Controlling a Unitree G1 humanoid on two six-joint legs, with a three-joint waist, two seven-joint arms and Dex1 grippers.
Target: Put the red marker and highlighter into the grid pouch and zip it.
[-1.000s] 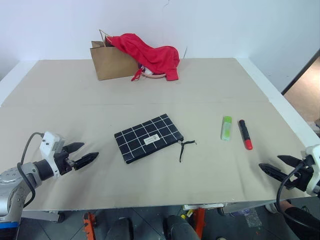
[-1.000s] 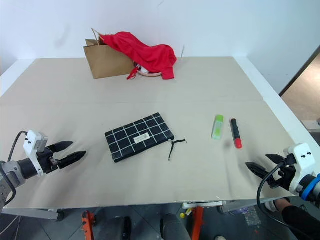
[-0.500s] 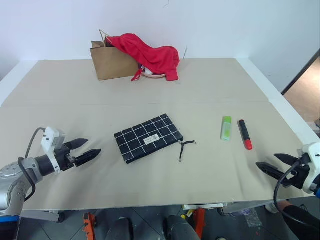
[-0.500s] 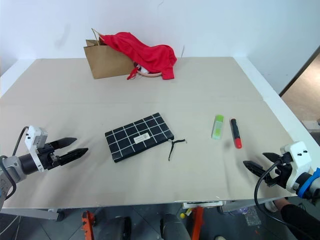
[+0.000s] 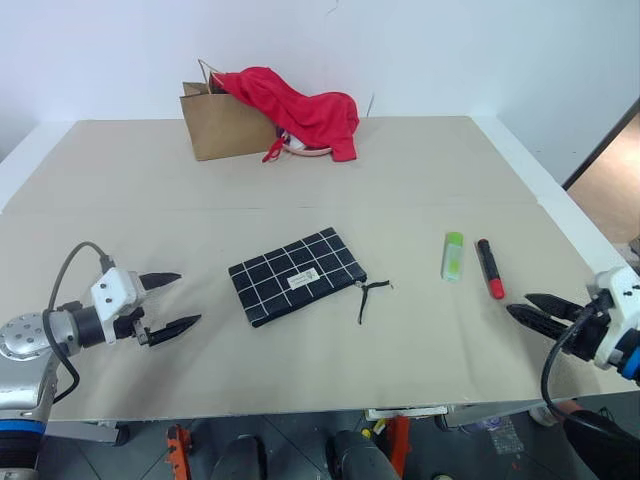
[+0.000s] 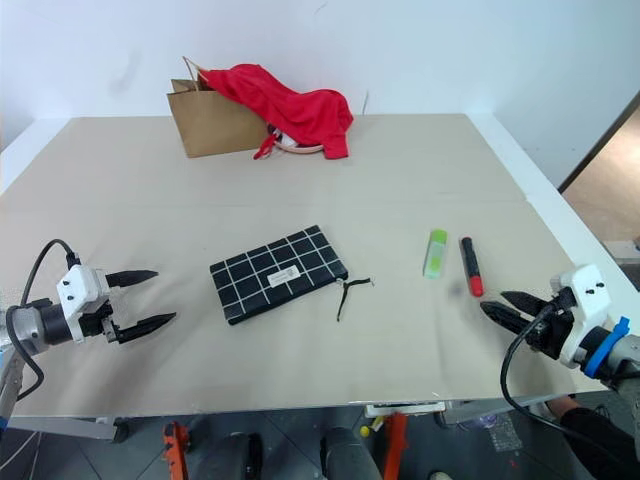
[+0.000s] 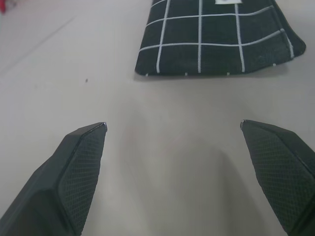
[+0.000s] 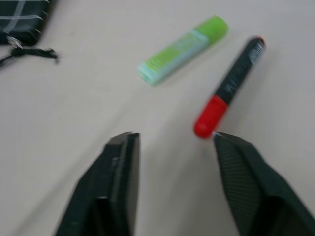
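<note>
Grid pouch (image 5: 297, 277) shows an unreadable white label; left gripper (image 5: 171, 301) and right gripper (image 5: 529, 309) jaws hang released over the counter (image 5: 400, 180).

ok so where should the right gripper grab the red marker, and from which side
Best across the middle of the red marker, near where black meets red, coming from above with the fingers straddling its narrow width. It lies flat on the table, lengthwise away from the robot, and the highlighter lies parallel to its left with a gap for one finger. The right gripper, open, sits just short of its red end.
</note>
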